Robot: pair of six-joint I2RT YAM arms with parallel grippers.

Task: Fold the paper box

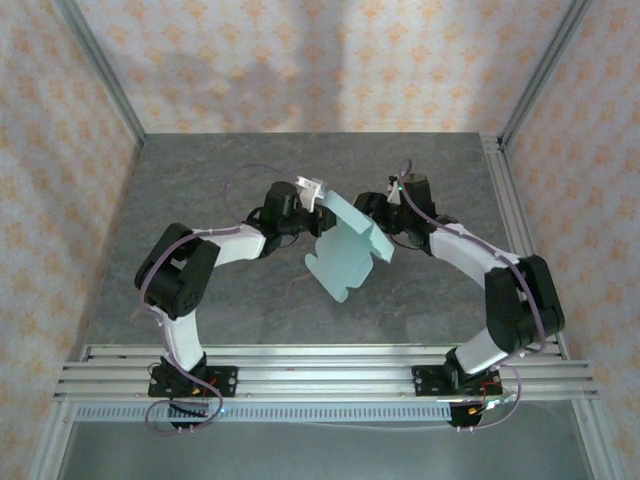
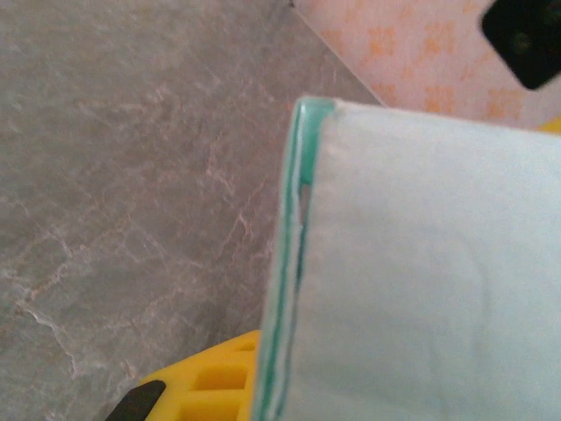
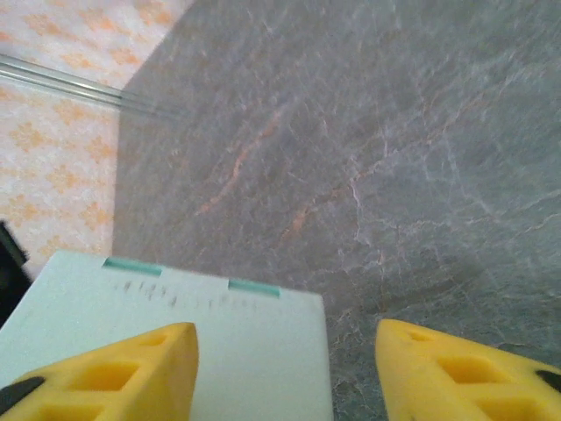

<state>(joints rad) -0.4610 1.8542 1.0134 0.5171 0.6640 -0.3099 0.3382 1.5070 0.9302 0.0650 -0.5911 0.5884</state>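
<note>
The paper box (image 1: 345, 250) is a pale mint-blue card sheet with rounded flaps, held tilted in the air above the middle of the table. My left gripper (image 1: 316, 196) is shut on its upper left edge. In the left wrist view the paper box (image 2: 421, 272) stands edge-on beside one yellow finger (image 2: 206, 381), with my left gripper (image 2: 272, 390) pinching it. My right gripper (image 1: 382, 215) sits at the sheet's upper right. In the right wrist view it (image 3: 285, 368) is open, its fingers (image 3: 131, 373) wide apart, and a corner of the paper box (image 3: 237, 351) lies between them.
The grey marbled table (image 1: 200, 180) stretches all round under the sheet. Aluminium rails (image 1: 320, 365) run along the near edge by the arm bases. A metal frame rail (image 1: 500, 190) borders the right side. Patterned walls enclose the back and sides.
</note>
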